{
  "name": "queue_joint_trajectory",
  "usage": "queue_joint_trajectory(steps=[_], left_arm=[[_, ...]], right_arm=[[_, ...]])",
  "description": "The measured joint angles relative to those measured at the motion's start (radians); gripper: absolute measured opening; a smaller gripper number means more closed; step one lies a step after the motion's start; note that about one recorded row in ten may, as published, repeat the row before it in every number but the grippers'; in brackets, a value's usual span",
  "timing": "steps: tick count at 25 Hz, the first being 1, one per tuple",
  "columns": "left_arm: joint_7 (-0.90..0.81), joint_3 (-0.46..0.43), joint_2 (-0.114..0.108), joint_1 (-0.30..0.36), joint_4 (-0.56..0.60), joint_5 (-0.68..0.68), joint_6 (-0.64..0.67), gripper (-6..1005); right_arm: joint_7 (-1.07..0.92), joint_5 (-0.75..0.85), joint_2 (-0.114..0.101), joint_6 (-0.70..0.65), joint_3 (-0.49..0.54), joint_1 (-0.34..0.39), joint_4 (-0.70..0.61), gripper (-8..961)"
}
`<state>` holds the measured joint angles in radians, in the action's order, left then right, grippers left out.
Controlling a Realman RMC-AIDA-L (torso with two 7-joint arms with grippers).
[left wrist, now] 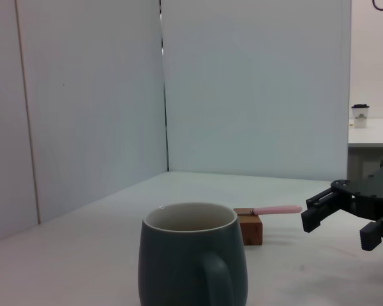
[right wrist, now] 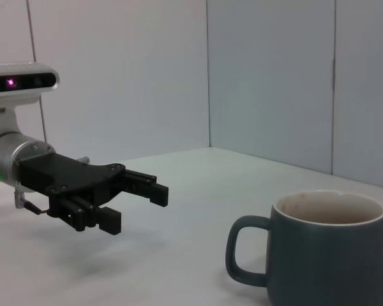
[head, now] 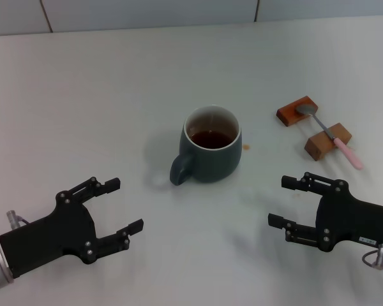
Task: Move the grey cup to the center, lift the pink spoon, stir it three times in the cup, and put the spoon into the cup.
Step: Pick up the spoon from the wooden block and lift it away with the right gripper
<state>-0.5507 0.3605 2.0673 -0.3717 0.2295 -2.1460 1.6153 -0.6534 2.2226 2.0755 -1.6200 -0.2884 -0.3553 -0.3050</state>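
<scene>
While claws [head: 126,205] [head: 280,202] gape, grey cup [head: 210,146] between.

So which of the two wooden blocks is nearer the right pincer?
The nearer wooden block, the one under the pink spoon's handle end, lies closest to the right pincer. The farther wooden block sits under the spoon's metal bowl.

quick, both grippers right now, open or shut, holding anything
Left gripper: open, holding nothing.
Right gripper: open, holding nothing.
</scene>
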Motion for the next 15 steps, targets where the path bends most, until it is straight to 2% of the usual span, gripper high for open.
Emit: queue_joint_trajectory(steps=[15], left_arm=[[0.0,0.01,0.001,0.003,-0.006,0.0,-0.014,813]], right_arm=[[-0.001,-0.039,0.0,-0.027,0.005,0.011,0.009,731]])
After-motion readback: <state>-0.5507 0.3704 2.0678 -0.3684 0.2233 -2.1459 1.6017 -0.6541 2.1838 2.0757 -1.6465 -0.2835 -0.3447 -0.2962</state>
